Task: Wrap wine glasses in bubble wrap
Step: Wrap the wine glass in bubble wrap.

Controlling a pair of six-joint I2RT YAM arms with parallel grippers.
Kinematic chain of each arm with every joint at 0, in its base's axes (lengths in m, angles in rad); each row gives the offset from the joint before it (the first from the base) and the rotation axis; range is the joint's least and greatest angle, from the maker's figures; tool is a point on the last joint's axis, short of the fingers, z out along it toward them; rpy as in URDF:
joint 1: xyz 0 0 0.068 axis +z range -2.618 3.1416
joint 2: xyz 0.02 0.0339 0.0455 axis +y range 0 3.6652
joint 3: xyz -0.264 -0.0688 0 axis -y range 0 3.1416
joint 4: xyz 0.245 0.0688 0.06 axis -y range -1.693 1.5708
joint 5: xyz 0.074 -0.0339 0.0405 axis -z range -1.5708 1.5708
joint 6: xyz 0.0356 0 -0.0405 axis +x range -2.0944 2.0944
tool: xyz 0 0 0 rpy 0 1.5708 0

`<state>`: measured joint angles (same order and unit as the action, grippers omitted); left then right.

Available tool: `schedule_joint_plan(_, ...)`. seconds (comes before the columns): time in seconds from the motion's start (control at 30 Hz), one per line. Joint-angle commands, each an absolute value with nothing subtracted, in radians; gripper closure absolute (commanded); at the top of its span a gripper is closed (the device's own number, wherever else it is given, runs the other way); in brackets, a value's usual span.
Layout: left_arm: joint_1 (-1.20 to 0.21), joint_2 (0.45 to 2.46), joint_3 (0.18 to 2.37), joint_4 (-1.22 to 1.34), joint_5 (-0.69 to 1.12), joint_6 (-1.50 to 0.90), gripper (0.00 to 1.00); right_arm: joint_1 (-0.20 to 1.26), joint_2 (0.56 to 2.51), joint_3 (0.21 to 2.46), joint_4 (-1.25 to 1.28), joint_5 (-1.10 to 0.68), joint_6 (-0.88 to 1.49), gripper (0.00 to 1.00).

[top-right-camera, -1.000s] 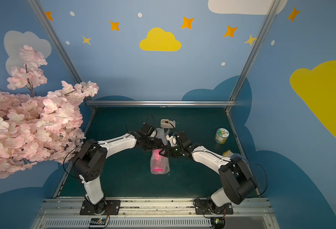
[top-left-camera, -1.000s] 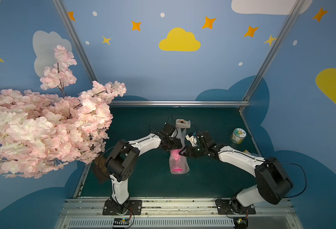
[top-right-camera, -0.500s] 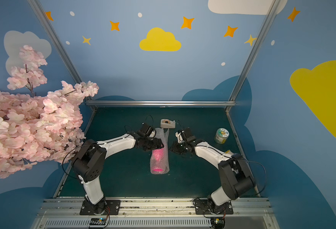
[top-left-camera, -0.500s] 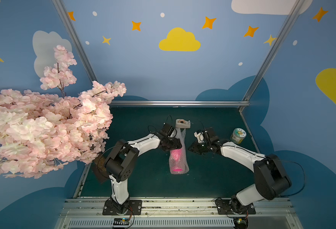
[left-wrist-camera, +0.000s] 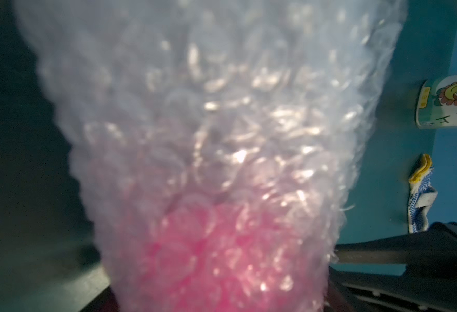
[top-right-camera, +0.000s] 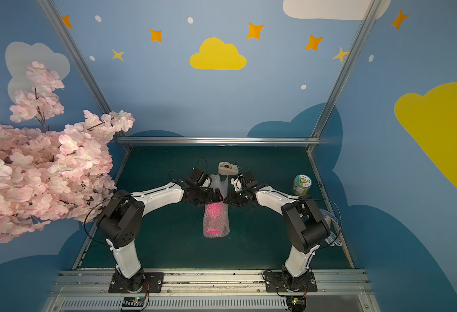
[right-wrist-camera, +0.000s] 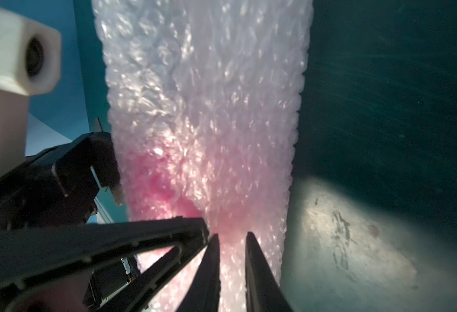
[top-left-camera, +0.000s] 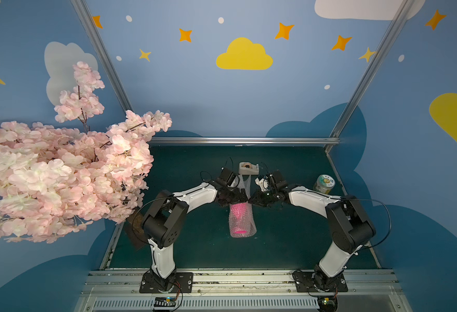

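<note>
pink goblet (top-left-camera: 239,212) lies on its side on the green mat (top-left-camera: 195,232), rolled inside the bubble wrap (top-left-camera: 245,225). your left gripper (top-left-camera: 242,199) straddles the bundle, jaws spread, likely steadying it; your right gripper (top-left-camera: 251,202), nearly closed at its flank, may pinch film, but i cannot tell.

Both top views look steeply down from above the front edge onto the whole tabletop (top-left-camera: 289,243), sharing almost the same scene. The two wrist views sit close against the bubble wrap (left-wrist-camera: 208,121), facing it from opposite sides, so that it fills most of the left frame and the middle of the right.
</note>
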<state>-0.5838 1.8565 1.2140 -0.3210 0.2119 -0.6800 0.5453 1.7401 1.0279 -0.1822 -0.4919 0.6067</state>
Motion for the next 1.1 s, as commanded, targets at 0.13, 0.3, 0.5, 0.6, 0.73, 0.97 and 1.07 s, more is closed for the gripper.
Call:
schedule_joint_plan(0.13,-0.572,1.808,1.193,-0.307,0.282,-0.712,0.0,0.563,1.741,1.029,-0.12,-0.545,0.637,0.81)
schedule_joint_plan(0.3,-0.575,1.822,1.211,-0.342,0.259,-0.697,0.0,0.566,1.732,1.021,-0.089,-0.565,0.649,0.82)
schedule_joint_plan(0.5,-0.571,1.814,1.182,-0.288,0.276,-0.749,0.0,0.572,1.72,0.978,-0.026,-0.569,0.694,0.83)
schedule_joint_plan(0.6,-0.572,1.824,1.193,-0.289,0.283,-0.75,0.0,0.585,1.711,0.971,-0.009,-0.573,0.706,0.83)
schedule_joint_plan(0.73,-0.572,1.837,1.204,-0.314,0.259,-0.757,0.0,0.601,1.687,0.948,0.036,-0.563,0.732,0.83)
schedule_joint_plan(0.97,-0.574,1.867,1.232,-0.374,0.204,-0.75,0.04,0.621,1.655,0.922,0.07,-0.564,0.765,0.83)
schedule_joint_plan(1.07,-0.577,1.874,1.245,-0.4,0.176,-0.749,0.1,0.627,1.652,0.92,0.067,-0.565,0.768,0.82)
